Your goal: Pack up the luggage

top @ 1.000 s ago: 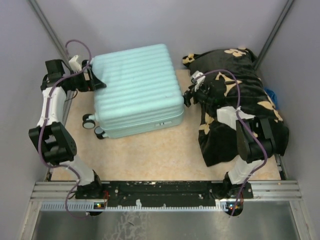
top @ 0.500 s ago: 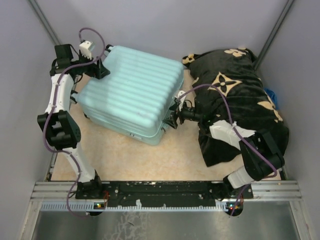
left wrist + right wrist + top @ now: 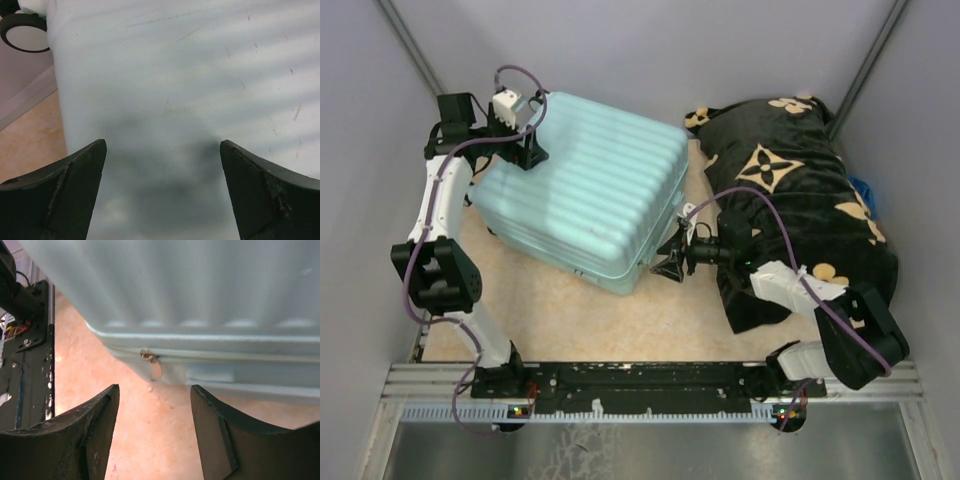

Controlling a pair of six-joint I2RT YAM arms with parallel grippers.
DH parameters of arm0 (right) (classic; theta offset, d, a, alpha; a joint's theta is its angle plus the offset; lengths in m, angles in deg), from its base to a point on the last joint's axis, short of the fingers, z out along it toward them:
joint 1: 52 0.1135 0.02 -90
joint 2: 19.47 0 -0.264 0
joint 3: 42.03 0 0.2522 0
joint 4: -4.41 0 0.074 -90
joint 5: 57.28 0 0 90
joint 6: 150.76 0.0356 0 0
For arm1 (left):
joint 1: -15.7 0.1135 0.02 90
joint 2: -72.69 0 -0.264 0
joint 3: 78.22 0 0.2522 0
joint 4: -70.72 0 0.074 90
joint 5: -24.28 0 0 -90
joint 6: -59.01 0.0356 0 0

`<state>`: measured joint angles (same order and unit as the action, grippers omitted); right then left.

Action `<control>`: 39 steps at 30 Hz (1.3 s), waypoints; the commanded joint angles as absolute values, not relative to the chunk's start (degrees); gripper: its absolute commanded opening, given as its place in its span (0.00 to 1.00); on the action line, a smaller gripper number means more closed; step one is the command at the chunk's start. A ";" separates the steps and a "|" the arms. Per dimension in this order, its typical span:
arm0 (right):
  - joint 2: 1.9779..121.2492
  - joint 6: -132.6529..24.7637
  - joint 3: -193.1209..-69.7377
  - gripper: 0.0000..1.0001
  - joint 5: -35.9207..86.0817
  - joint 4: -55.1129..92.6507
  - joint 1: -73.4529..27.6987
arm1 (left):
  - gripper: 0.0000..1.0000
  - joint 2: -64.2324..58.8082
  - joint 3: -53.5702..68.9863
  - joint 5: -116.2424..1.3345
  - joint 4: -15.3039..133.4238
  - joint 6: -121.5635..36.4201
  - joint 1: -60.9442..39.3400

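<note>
The luggage (image 3: 585, 190) is shut and the blanket (image 3: 800, 200) lies outside on the right, so nothing is packed yet. The left gripper (image 3: 530, 155) and right gripper (image 3: 670, 265) are spread, pinching nothing

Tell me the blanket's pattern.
Blanket: black with tan flower motifs; top external view shows it best.
</note>
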<state>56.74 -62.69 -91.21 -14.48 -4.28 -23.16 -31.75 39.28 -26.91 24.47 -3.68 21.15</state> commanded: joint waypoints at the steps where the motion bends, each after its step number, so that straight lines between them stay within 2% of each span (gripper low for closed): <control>1: 56.17 -58.52 -88.00 0.57 -13.92 -13.54 -21.20 | 1.00 -26.41 34.96 -25.81 20.46 0.11 20.35; 4: 59.27 -57.86 -87.81 0.52 -12.75 -18.36 -20.21 | 0.99 -24.18 33.10 -24.64 20.06 0.26 20.00; 9: 63.58 -57.58 -89.11 0.48 -11.97 -23.11 -19.29 | 0.98 -19.72 30.01 -20.29 16.50 5.71 18.75; 20: 67.16 -56.74 -90.78 0.33 -9.20 -25.36 -15.32 | 0.98 -12.74 20.69 -24.08 16.82 11.23 14.36; 31: 65.16 -55.24 -89.96 0.02 -8.50 -25.79 -14.54 | 0.98 -12.53 19.12 -24.21 16.95 11.98 13.73; 35: 63.72 -55.25 -89.55 0.04 -7.10 -25.46 -14.07 | 0.98 -12.95 18.97 -24.14 17.29 12.17 13.52; 39: 63.93 -55.10 -89.97 0.14 -4.44 -25.49 -13.26 | 0.98 -13.32 18.78 -23.76 17.58 11.83 13.34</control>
